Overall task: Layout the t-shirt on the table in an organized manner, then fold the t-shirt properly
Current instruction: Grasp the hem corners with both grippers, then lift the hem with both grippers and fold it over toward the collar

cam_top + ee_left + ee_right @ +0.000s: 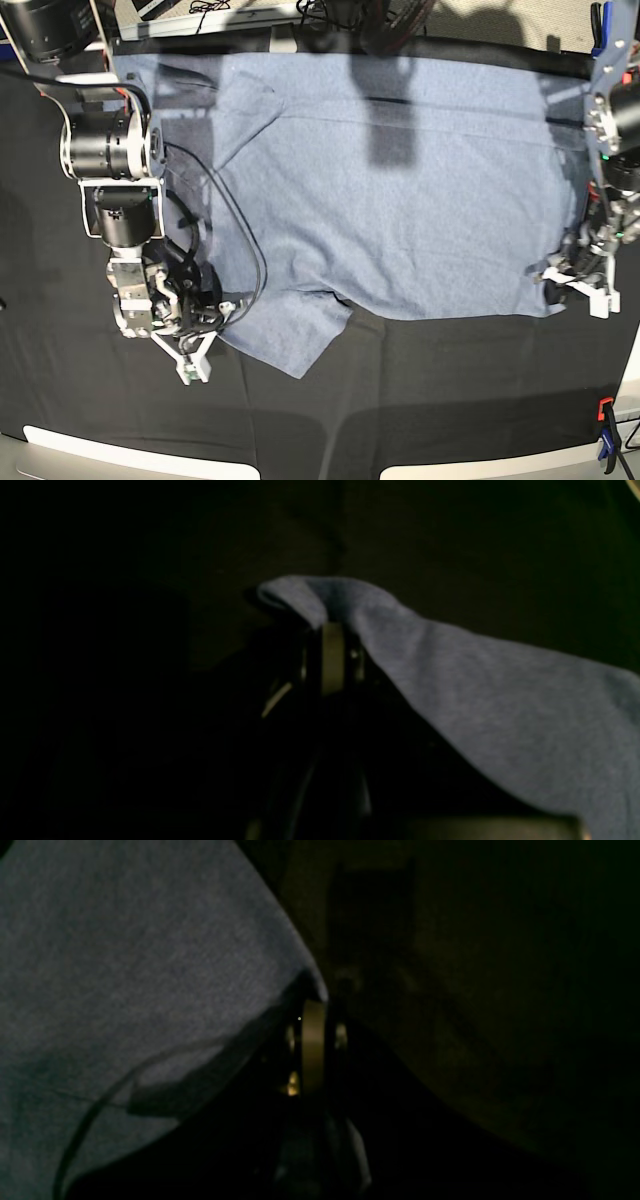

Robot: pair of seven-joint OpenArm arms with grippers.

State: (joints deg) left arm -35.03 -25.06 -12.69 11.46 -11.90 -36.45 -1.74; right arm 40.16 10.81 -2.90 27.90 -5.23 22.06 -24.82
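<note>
The light blue-grey t-shirt (400,200) lies spread out, plain side up, across the far half of the table (420,400), which is covered in black cloth. One sleeve points toward the front left. My left gripper (558,290) is at the shirt's near right corner. In the left wrist view it (331,622) is shut on a pinched fold of the t-shirt (500,700). My right gripper (215,318) is at the edge of the left sleeve. In the right wrist view it (314,1002) is shut on the t-shirt's edge (125,965). No lettering shows.
A blue and orange clamp (605,432) sits at the table's front right edge, and another (600,20) at the back right. A black cable (240,240) from the right arm loops over the shirt's left side. Black cloth lies bare in front of the shirt.
</note>
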